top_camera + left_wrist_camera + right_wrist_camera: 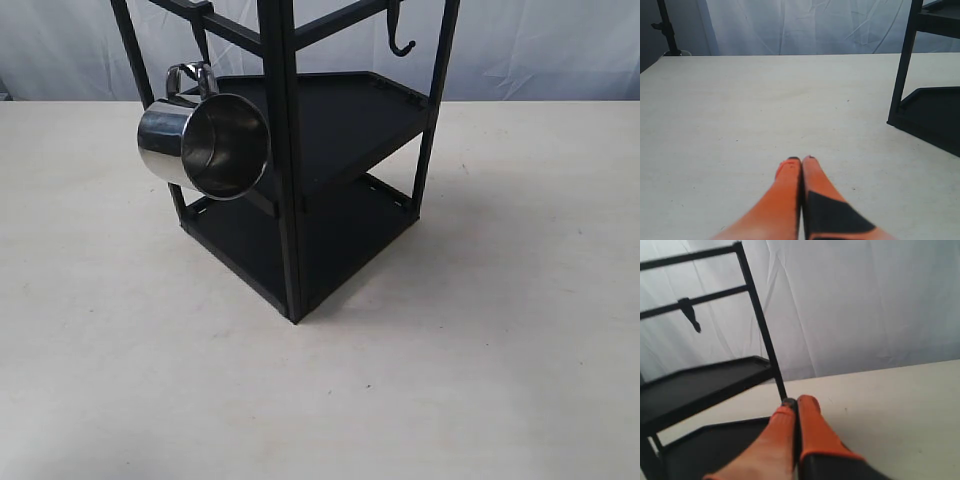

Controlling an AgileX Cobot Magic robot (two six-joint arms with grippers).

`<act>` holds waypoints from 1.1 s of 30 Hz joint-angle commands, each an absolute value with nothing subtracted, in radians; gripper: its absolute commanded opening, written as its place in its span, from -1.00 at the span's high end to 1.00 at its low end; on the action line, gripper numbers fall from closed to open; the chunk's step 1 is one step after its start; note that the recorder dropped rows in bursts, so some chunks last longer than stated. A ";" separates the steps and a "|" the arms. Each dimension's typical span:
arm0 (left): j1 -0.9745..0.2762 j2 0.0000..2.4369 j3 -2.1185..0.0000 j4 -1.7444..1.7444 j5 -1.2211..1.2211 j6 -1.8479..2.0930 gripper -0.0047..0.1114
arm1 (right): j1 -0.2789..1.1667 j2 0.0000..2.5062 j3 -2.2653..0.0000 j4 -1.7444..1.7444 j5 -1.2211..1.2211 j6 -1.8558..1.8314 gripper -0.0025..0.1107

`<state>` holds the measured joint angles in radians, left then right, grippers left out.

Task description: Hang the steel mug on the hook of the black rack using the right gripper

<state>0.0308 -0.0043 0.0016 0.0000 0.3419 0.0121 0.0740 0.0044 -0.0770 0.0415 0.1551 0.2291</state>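
The steel mug (205, 143) hangs by its looped handle (192, 78) from a hook on the left side of the black rack (330, 160), its open mouth tipped toward the camera. No gripper touches it. A second, bare hook (400, 42) hangs at the rack's upper right; one hook (690, 314) also shows in the right wrist view. My right gripper (796, 402) is shut with nothing between its orange fingers, beside the rack's lower shelf (710, 445). My left gripper (801, 161) is shut and empty above the table. Neither arm appears in the exterior view.
The rack stands on a pale table (480, 350) with a white curtain (865, 305) behind it. In the left wrist view a rack post and shelf corner (900, 85) stand to one side, and a dark stand (667, 30) stands beyond the table's far edge.
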 commanded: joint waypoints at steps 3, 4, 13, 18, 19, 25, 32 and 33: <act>0.026 0.000 0.000 0.000 0.328 0.007 0.92 | 0.070 0.000 0.000 -0.108 0.052 0.313 0.97; 0.026 0.000 0.000 0.000 0.328 0.007 0.92 | 0.070 0.000 0.000 -0.108 0.055 0.313 0.97; 0.026 0.000 0.000 0.000 0.328 0.007 0.92 | 0.070 0.000 0.000 -0.095 0.055 0.313 0.97; 0.026 0.000 0.000 0.000 0.328 0.007 0.92 | 0.070 0.000 0.000 -0.095 0.055 0.313 0.97; 0.026 0.000 0.000 0.000 0.328 0.007 0.92 | 0.070 0.000 0.000 -0.095 0.055 0.313 0.97; 0.026 0.000 0.000 0.000 0.328 0.007 0.92 | 0.070 0.000 0.000 -0.095 0.057 0.315 0.97; 0.026 0.000 0.000 0.000 0.328 0.007 0.92 | 0.070 0.000 0.000 -0.095 0.057 0.315 0.97; 0.026 0.000 0.000 0.000 0.328 0.007 0.92 | 0.070 0.000 0.000 -0.095 0.057 0.315 0.97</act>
